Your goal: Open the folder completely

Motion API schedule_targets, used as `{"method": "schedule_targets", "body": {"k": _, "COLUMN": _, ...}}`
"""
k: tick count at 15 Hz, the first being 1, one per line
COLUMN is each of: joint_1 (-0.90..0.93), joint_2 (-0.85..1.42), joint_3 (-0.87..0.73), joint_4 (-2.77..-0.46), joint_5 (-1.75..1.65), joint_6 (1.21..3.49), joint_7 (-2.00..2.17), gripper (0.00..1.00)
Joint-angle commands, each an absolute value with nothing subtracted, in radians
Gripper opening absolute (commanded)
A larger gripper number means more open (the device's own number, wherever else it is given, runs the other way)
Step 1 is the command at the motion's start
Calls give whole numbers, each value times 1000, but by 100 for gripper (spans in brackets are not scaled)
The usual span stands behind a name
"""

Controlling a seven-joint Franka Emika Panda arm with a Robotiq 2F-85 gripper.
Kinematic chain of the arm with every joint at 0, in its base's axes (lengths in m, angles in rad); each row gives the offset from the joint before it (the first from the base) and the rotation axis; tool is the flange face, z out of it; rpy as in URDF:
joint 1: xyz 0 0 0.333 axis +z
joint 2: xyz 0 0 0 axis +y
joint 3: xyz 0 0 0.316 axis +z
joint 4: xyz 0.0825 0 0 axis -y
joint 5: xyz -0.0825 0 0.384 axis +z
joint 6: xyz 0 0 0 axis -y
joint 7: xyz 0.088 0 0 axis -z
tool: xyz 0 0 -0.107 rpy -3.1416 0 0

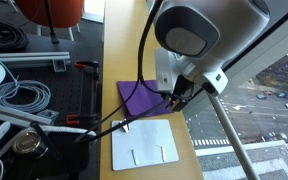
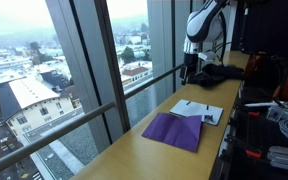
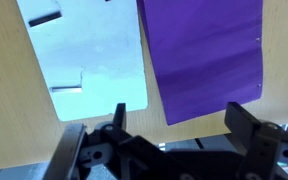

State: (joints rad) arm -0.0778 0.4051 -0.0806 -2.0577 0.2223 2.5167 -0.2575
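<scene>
The purple folder (image 1: 137, 97) lies flat and closed on the wooden table (image 1: 112, 60), also seen in the other exterior view (image 2: 174, 131) and in the wrist view (image 3: 209, 50). Right beside it lies a white flat board with notches (image 1: 144, 142) (image 2: 200, 110) (image 3: 84, 50). My gripper (image 3: 179, 122) hangs above the table near the folder's edge, jaws wide open and empty. In the exterior views the gripper (image 1: 176, 92) (image 2: 189, 68) is off to the folder's window side and does not touch it.
A glass window wall (image 2: 94, 70) runs along one long table edge. On the other side there is a black breadboard bench with coiled cables (image 1: 19, 97) and tools. A dark bundle (image 2: 220, 72) lies on the table beyond the board. A cable (image 1: 99, 128) hangs in the air in front of the white board's corner.
</scene>
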Motion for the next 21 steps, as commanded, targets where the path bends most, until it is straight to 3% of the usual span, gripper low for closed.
{"method": "schedule_targets", "body": {"k": 1, "joint_1": -138, "joint_2": 509, "joint_3": -53, "joint_4": -1959, "joint_5": 194, "joint_6": 2406, "joint_7": -246, "gripper": 100}}
{"method": "schedule_targets", "body": {"k": 9, "joint_1": -233, "joint_2": 689, "joint_3": 36, "joint_4": -1831, "joint_5": 262, "joint_6": 2281, "joint_7": -312, "gripper": 100}}
{"method": "schedule_targets", "body": {"k": 21, "joint_1": -216, "joint_2": 856, "joint_3": 82, "joint_4": -1752, "joint_5": 236, "joint_6": 2358, "joint_7": -303, "gripper": 100}}
